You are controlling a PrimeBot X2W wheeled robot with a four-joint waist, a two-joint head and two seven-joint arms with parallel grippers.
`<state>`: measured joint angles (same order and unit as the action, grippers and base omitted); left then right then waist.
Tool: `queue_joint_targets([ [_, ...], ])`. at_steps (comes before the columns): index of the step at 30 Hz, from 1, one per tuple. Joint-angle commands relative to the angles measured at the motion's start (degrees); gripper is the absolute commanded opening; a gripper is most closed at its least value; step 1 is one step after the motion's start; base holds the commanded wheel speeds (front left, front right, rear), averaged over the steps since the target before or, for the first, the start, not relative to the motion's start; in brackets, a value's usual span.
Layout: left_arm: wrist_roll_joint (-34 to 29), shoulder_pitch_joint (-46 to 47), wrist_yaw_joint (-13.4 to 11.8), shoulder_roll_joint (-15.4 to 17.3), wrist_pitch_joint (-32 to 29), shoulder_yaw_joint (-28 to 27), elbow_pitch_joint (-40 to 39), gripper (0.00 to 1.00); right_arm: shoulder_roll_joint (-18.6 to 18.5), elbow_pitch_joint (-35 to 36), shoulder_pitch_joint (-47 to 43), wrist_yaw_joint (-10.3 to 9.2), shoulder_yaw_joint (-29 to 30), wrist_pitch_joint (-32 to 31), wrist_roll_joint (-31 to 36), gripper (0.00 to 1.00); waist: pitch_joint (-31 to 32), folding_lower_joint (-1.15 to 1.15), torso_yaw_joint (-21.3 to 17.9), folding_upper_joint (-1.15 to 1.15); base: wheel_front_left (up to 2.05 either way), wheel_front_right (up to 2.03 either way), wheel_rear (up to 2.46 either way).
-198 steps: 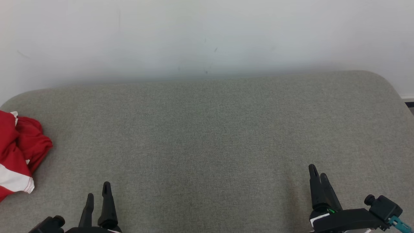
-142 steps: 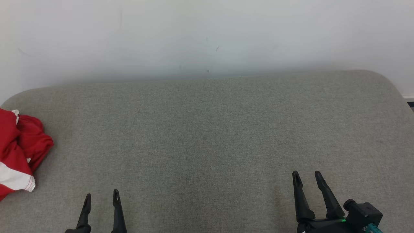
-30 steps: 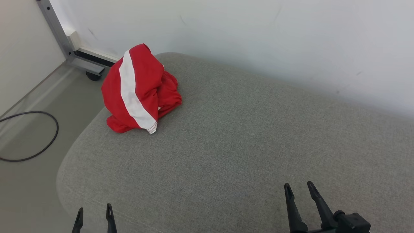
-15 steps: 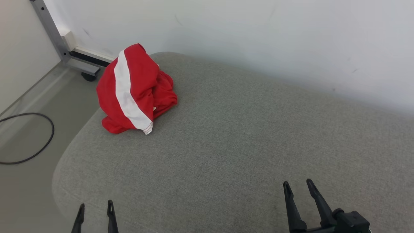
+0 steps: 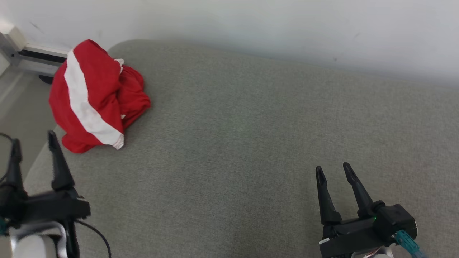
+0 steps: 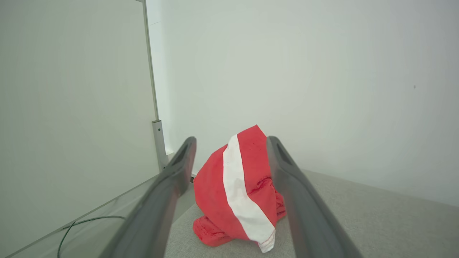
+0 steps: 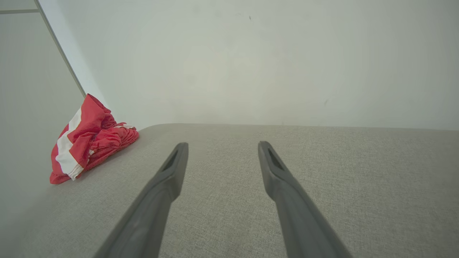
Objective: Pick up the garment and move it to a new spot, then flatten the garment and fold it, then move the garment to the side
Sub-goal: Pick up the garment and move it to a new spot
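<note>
The garment (image 5: 95, 98) is a crumpled red heap with a white stripe, lying at the far left corner of the grey cushioned surface (image 5: 251, 136). My left gripper (image 5: 33, 141) is open at the lower left, short of the heap and empty. In the left wrist view the garment (image 6: 238, 190) sits ahead, framed between the open fingers (image 6: 229, 143). My right gripper (image 5: 331, 171) stands open and empty at the lower right, far from the cloth. In the right wrist view the garment (image 7: 89, 138) lies at the far left, beyond that gripper (image 7: 220, 147).
A white wall (image 5: 251, 25) runs behind the cushion. A metal frame foot (image 5: 32, 59) and bare floor lie past the left edge. A dark cable (image 5: 96, 236) hangs by my left wrist. A pale panel (image 6: 71, 107) stands left of the garment.
The head camera has tilted down and swung, shifting the scene left. My left gripper has risen well into view, closer to the garment. The right gripper has stayed at about the same height.
</note>
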<state>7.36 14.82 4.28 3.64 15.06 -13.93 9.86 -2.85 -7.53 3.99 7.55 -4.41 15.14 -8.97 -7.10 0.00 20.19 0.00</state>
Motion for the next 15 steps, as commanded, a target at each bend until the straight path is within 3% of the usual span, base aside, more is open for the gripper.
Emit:
queue_joint_targets([
  [1,0.6,1.4,0.3,0.3,0.2,-0.7,0.4,1.0,0.0,0.3,0.6,-0.12,0.0,0.0,0.8,1.0,-4.9,0.0,-4.6,0.0,0.0,0.0,0.0],
  [8,3.4,14.2,2.4,4.5,0.2,-7.5,6.9,1.0,0.0,1.0,4.3,-0.12,0.1,0.0,0.9,1.0,-11.3,0.0,-8.9,0.0,0.0,0.0,0.0],
  [15,7.1,24.3,3.2,11.9,0.2,-6.5,19.5,1.0,0.0,1.9,7.5,-0.12,0.6,0.0,1.2,1.0,-15.4,0.0,-11.5,0.0,0.0,0.0,0.0],
])
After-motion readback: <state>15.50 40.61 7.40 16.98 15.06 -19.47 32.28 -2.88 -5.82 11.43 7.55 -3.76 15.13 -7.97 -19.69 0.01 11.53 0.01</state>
